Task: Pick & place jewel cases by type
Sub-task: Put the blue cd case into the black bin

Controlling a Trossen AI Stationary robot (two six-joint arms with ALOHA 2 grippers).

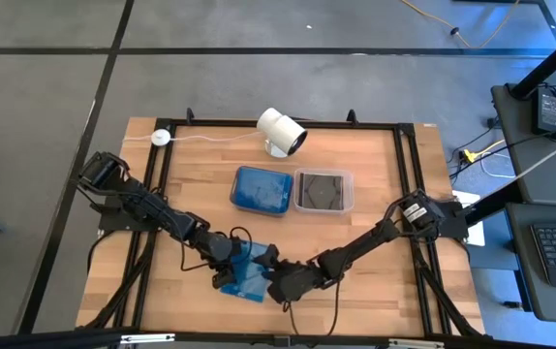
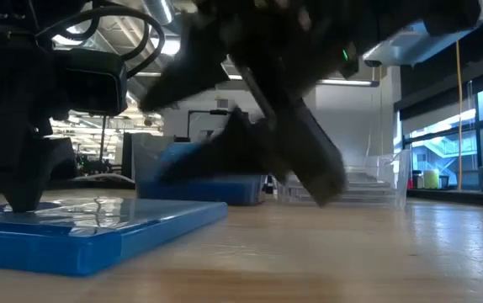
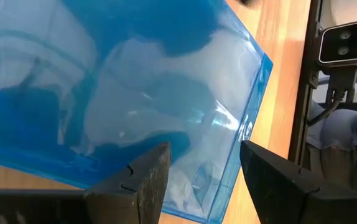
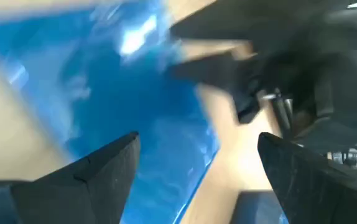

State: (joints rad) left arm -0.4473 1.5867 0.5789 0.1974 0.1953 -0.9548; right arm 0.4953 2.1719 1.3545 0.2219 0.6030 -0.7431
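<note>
One translucent blue jewel case (image 1: 247, 274) lies flat on the wood near the table's front edge, between my two grippers. My left gripper (image 1: 231, 258) stands at its far left part, slanting down, fingers open (image 3: 204, 152). The case's side edge (image 3: 248, 124) runs between the two fingers. My right gripper (image 1: 281, 286) is at the case's right side, wide open (image 4: 197, 140), with the blue case (image 4: 135, 106) showing past its fingers. In the low view it is blurred (image 2: 309, 164), and I cannot tell whether it touches the case. My left gripper is open. In the low view one fingertip (image 2: 23, 200) seems to stand on the case's top face (image 2: 82, 215), coming slanting down from the far left. The other finger (image 3: 272, 177) is out past the case's edge. The case lies flat on the table.
A blue tub (image 1: 262, 189) and a clear tub with dark contents (image 1: 323, 190) stand side by side at the table's middle. A white cylindrical camera (image 1: 282, 131) stands behind them. A small camera (image 3: 343, 43) sits at the near rail. Bare wood lies right of the case.
</note>
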